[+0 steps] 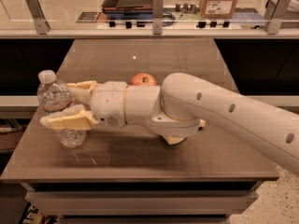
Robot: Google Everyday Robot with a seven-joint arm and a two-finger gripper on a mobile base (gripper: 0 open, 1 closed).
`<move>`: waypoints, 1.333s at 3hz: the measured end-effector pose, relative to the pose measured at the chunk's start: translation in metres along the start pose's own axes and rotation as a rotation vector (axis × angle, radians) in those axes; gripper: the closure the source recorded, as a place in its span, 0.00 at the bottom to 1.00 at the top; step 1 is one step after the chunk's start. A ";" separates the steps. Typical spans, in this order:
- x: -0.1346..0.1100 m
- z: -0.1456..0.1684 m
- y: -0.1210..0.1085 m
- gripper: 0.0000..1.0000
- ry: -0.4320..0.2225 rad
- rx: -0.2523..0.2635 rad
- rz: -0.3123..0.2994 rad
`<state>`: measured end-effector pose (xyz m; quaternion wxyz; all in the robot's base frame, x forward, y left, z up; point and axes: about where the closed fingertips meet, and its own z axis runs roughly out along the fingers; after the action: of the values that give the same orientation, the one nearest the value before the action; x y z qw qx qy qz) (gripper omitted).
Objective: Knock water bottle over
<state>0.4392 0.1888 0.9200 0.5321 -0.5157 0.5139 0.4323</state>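
Observation:
The water bottle (56, 99) is clear ribbed plastic with a white cap and stands upright near the table's left edge. My gripper (63, 104) reaches in from the right with its fingers spread open. The near finger (65, 120) crosses in front of the bottle's middle. The far finger (80, 88) lies just behind and to the right of the bottle. The bottle stands between the two fingers. A red apple (143, 80) peeks out behind my wrist.
The dark table (140, 157) ends close to the bottle on the left and at the front. My thick white arm (224, 115) crosses the table's right half. A pale object (175, 139) lies under the arm. A counter with a cardboard box (219, 1) runs behind.

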 end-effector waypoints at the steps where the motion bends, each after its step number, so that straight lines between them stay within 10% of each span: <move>1: -0.001 0.002 0.002 0.62 0.000 -0.004 -0.003; 3: -0.004 0.005 0.005 1.00 0.001 -0.010 -0.008; 4: -0.007 -0.004 -0.006 1.00 0.032 -0.005 -0.001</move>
<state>0.4443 0.1844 0.9278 0.5227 -0.5238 0.5211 0.4252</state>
